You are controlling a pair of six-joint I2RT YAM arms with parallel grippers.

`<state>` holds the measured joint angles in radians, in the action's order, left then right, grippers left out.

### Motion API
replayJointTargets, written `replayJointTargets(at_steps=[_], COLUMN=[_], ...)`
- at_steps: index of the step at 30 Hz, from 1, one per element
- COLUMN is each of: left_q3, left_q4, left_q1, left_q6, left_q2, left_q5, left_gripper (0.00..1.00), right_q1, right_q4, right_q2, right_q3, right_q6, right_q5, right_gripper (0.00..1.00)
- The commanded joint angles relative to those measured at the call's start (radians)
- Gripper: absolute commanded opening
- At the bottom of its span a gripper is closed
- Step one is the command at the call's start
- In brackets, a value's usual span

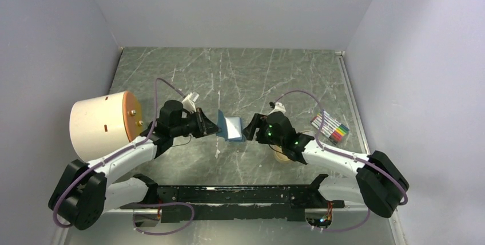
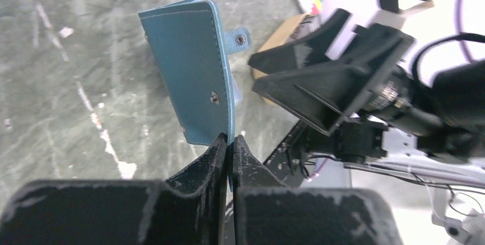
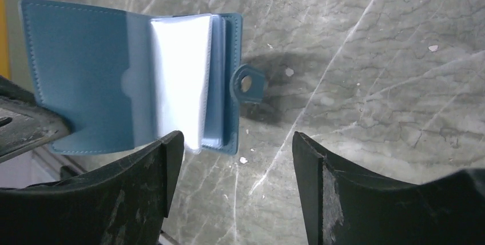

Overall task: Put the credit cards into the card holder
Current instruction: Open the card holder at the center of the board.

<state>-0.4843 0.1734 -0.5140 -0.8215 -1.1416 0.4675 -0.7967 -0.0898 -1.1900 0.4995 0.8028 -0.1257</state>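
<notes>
Card holder (image 1: 233, 127) hung clear of the table (image 1: 257, 73), midway between your two arms. It was open like a booklet, with its pale inner sleeves (image 3: 182, 79) fanned toward the right side. Your left gripper (image 2: 230, 139) had its jaws pressed together on the bottom edge of one blue cover. Your right gripper (image 3: 237, 142) stood just beside the sleeves, jaws wide apart with nothing between them. You could make out no loose card in any view, and you could not tell whether the sleeves already held one.

To do this step well, I judged that you needed a steady left grip. It caught only a thin margin of cover, so the card holder could swing or slip. The right fingers would need to part the sleeves gently and stay off the snap tab (image 3: 247, 83).

You had open table beyond and beneath the card holder. The cream drum (image 1: 103, 125) sat close beside your left arm, and the marker pack (image 1: 330, 127) and tan tray (image 1: 280, 156) lay near your right, so outward sweeps looked tight.
</notes>
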Motion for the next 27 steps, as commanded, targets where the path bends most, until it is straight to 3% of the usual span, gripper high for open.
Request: replayJointTargets(at_steps=[1,8,14,19,27], left_q3=[0.011,-0.026,-0.043,-0.048,-0.077], left_q4=[0.171,0.144,0.15,0.165,0.153], left_q1=[0.014,0.014,0.014,0.014,0.014], left_q6=[-0.064,-0.044,-0.044,-0.061,-0.072], left_q2=[0.077,0.145,0.189,0.228,0.27], left_q5=[0.116,0.149,0.176,0.177,0.177], left_gripper=[0.09,0.09,0.09,0.09,0.09], right_q1=[0.051,0.121,0.134,0.137,0.157], right_q4=[-0.173,-0.333,-0.423,-0.336,-0.372], right_q2=[0.065,0.106,0.172,0.229,0.256], right_q3=[-0.04,-0.077,-0.103,-0.116,-0.153], right_q6=[-0.014,0.149,0.272,0.314,0.355], right_q5=[0.162,0.322,0.352,0.292,0.312], right_gripper=[0.72,0.63,0.58,0.71,0.72])
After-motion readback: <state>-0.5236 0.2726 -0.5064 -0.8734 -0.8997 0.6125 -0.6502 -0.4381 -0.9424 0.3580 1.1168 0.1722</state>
